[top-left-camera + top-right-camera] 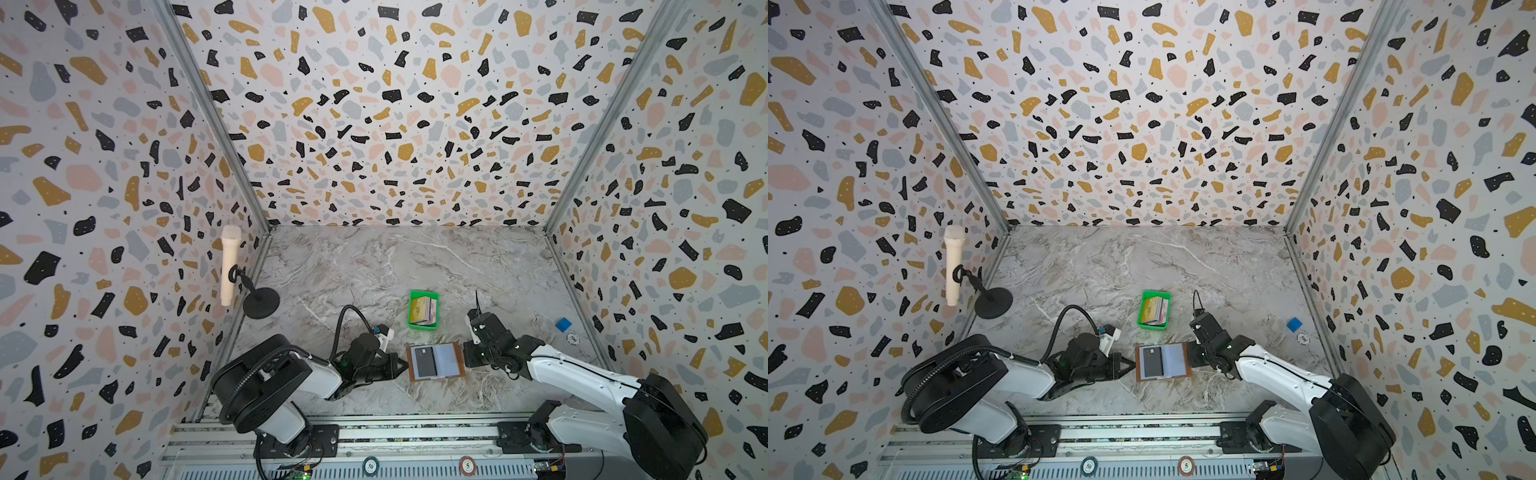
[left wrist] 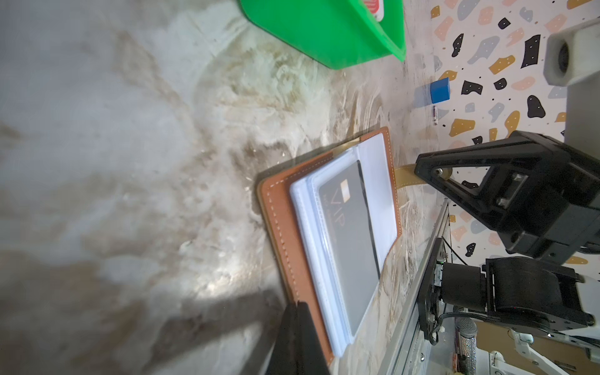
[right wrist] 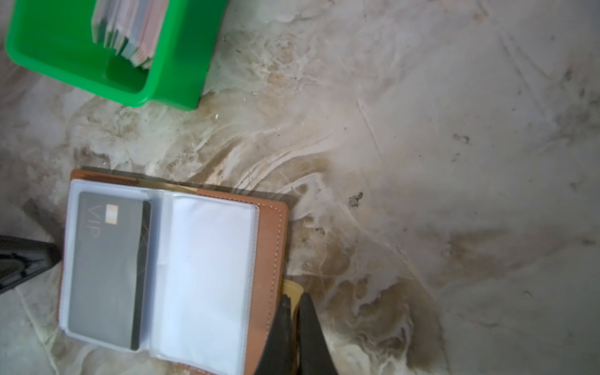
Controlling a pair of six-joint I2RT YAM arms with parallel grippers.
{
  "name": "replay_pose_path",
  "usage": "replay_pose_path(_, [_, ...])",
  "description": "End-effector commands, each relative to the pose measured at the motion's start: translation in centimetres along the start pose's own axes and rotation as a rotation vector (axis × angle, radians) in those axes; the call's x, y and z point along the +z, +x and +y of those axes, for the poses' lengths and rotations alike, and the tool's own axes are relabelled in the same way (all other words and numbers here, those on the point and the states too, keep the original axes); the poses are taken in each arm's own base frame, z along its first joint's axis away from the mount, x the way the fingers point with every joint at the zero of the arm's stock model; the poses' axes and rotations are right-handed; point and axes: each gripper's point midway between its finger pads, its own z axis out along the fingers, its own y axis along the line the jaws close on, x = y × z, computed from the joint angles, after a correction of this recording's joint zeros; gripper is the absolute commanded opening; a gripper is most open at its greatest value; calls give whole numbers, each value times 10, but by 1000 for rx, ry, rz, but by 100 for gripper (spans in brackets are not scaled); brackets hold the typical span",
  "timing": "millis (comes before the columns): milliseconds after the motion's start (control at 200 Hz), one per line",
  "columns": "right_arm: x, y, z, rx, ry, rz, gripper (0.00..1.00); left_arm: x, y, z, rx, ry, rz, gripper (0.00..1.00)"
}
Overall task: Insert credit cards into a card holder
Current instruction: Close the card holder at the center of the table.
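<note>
**Both hands pin the open card holder; the cards wait on its far side**

The card holder (image 1: 435, 360) lies open and flat on the marble counter (image 1: 353, 270), near the front edge and between the two arms. Its spine runs near to far. The left sleeve already holds a dark card marked VIP (image 3: 107, 266). The right sleeve (image 3: 207, 276) looks empty.

The left hand (image 1: 405, 365) is closed, and its tip meets the holder's left leather edge. I cannot tell whether it clamps the cover or only presses against it. The right hand (image 3: 293, 298) is closed as well, and it pinches the tan snap tab that sticks out from the holder's right edge.

The remaining credit cards (image 1: 424, 311) stand on edge, leaning as a fanned pack, inside a small green tray (image 1: 423, 327). The tray sits just beyond the holder's far edge and is not touching it. The cards' long sides run roughly near to far, in line with the holder's spine.

The coming move depends on this layout. From either hand the cards lie toward the far side, and the two fingertips look about equally near the tray. Neither hand is free, so one would have to let go of the holder before reaching out. Judging from the grips, the right hand seems the better anchor, since it holds the tab firmly. A picked card would probably need little turning to match the empty sleeve.
</note>
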Motion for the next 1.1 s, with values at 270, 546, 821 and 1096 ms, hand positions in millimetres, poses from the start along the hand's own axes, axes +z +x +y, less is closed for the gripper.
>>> replay_pose_path(270, [-26,-19,98,-83,-373,-33,0,15,6,0,23,16,38,0])
replay_pose_path(546, [-2,5,140,-136,-522,79,0,11,4,0,11,38,13,0])
replay_pose_path(821, [21,25,140,-131,-534,154,0,-15,-23,-15,-12,132,-116,0])
replay_pose_path(1096, [26,30,144,-145,-545,180,0,3,-34,-54,39,212,-99,0])
